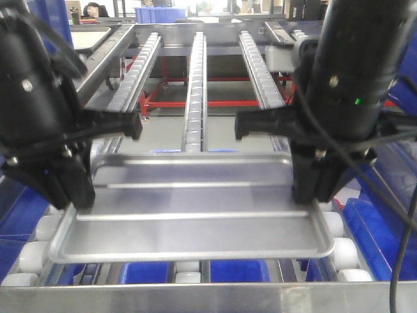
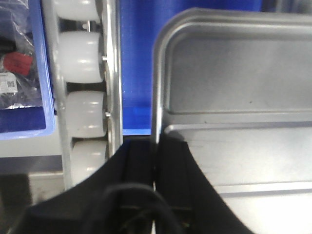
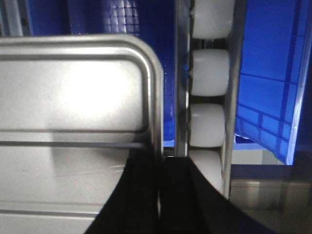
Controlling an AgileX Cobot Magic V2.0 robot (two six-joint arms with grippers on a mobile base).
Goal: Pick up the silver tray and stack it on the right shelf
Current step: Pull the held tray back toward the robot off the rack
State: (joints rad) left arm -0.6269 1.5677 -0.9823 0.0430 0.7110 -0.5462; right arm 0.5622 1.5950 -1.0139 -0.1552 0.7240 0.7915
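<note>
The silver tray (image 1: 195,225) looks thin, stiff, light, likely slick. Its opposite side rims are pinched by the closed fingers of left gripper (image 1: 73,195) and right gripper (image 1: 311,192); seems a balanced hold.

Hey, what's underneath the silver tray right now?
White rollers peek out below its left and right ends, and blue bins show below its front edge. The silver tray itself covers whatever lies beneath its middle, so that part cannot be seen.

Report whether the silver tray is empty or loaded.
Empty. The silver tray shows only bare metal floor and two ridges in the front view; the wrist views show nothing on its ends.
</note>
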